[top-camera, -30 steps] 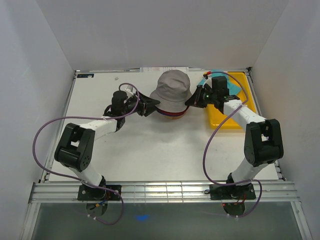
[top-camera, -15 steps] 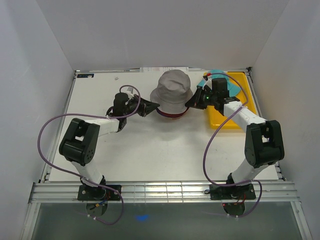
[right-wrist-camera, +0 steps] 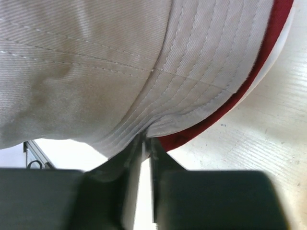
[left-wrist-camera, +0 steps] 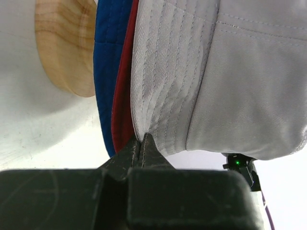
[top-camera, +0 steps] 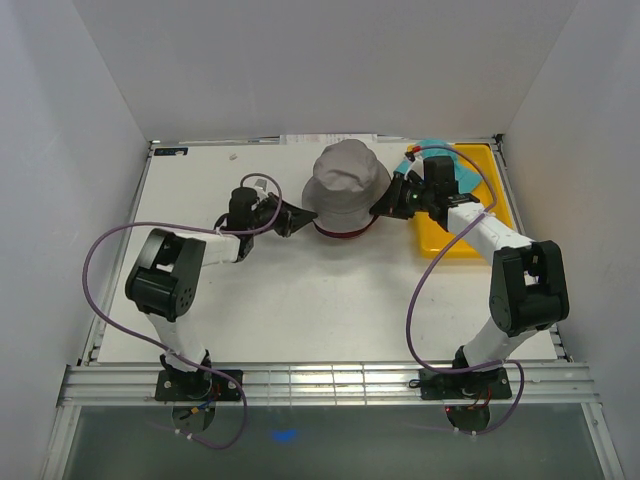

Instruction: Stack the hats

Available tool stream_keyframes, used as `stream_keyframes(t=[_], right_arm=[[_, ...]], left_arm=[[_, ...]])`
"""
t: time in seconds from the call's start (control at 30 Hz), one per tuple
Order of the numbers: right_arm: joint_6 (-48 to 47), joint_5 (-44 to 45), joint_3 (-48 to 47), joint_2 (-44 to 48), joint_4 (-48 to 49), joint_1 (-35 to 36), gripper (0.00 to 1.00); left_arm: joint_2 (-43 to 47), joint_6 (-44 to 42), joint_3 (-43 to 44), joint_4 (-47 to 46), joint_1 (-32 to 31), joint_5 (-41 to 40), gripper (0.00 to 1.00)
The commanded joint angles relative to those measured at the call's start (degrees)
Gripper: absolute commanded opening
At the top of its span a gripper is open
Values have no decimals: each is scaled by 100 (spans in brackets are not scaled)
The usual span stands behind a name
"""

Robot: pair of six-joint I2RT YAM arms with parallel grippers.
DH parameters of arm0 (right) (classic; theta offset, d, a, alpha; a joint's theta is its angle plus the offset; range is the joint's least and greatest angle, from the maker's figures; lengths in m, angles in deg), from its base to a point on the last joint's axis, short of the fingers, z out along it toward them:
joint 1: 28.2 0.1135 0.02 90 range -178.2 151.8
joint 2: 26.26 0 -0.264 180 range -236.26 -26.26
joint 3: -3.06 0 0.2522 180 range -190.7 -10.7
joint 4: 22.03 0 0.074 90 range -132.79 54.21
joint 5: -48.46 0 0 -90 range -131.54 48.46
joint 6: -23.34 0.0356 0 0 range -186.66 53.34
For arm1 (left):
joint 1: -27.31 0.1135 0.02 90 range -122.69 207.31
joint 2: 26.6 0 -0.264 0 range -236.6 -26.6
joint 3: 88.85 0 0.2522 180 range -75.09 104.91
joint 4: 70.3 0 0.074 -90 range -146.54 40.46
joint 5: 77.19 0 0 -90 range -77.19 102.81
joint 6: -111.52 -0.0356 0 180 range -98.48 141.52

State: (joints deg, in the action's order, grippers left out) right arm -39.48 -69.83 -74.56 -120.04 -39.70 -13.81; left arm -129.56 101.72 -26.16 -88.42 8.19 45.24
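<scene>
Two hands grip one hat here. Your left hand point(top-camera: 298, 216) comes in from the left side of the worktop point(top-camera: 300, 290), its fingers pressed together on the brim edge of the grey hat point(top-camera: 345, 183). The left wrist view shows the tips point(left-wrist-camera: 142, 143) meeting on the stitched grey hem. Beside that hem in the same view run two more brims, dark red hat point(left-wrist-camera: 122, 96) next to the grey and blue hat point(left-wrist-camera: 108, 72) beyond it. The rounded wooden stand point(left-wrist-camera: 67, 43) shows past the blue. From above, the grey hat sits at the back middle of the worktop, crown up, with a red rim point(top-camera: 340, 232) peeking out under its near edge. Your right hand point(top-camera: 384, 207) reaches in from the right and pinches the opposite side of the grey brim. Its wrist view shows the fingers nearly closed with the grey hem point(right-wrist-camera: 146, 139) caught between them and red fabric just below. Farther right, the teal hat point(top-camera: 467, 172) lies on the yellow tray point(top-camera: 492, 190), partly hidden by the right arm.
</scene>
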Motion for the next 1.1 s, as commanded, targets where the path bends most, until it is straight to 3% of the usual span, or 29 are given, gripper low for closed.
stream_keyframes(t=[0.0,0.1,0.5,0.7,1.07], right_arm=[[-169,-115,-189,202,-58,29,22],[-222,-54,-311,298,-294,-173,36],[331,-817,-1234,-26,-427,-1122,37],[726,-1222,-1831,-782,-340,-1132,40],[833,-1231,-1859,-1415,-182,-1044,45]], left_arm=[[-40,-330,143,542,223,18,0],[-66,-426,309,630,355,123,0],[-435,-638,1294,1096,619,387,0],[-699,-690,1699,1298,655,493,0],[-840,-690,1866,1395,663,519,0]])
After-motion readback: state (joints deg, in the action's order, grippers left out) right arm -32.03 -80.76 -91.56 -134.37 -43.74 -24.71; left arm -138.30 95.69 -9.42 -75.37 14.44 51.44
